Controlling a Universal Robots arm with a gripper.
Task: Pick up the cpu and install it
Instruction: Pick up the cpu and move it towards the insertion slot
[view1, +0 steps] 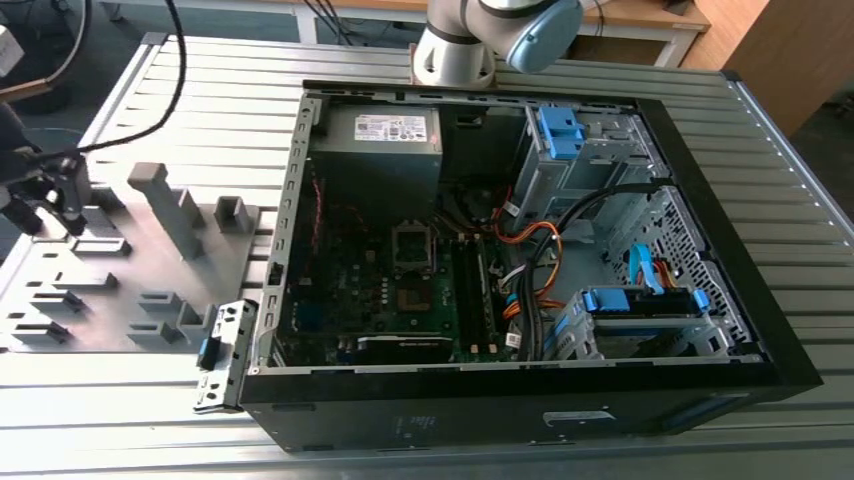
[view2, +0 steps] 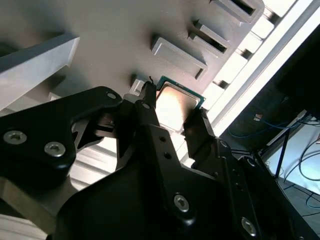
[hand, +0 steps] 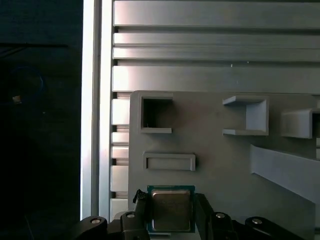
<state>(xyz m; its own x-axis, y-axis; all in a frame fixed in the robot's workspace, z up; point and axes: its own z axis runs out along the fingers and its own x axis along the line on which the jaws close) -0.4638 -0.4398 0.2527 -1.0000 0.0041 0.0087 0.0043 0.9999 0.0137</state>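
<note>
The cpu (hand: 172, 210) (view2: 176, 101) is a small silver square chip with a green rim. It sits between the two black fingers of my gripper (hand: 172, 216) (view2: 172, 114), which touch its opposite edges in both wrist views. It is just over the far left corner of the grey fixture plate (hand: 210, 165) (view2: 110, 55); it hangs above the plate. In the exterior view my gripper (view1: 47, 205) hangs over the plate (view1: 120, 290) at the far left, left of the open computer case (view1: 534, 250). The motherboard's empty socket (view1: 411, 246) lies inside the case.
The fixture plate carries several raised grey holders (view1: 167, 205) and pockets (hand: 157, 114). A loose metal bracket with a blue clip (view1: 218, 350) lies by the case's left wall. Orange and blue cables (view1: 534, 260) and drive cages (view1: 587, 140) crowd the case's right half. The table is slatted aluminium (hand: 215, 55).
</note>
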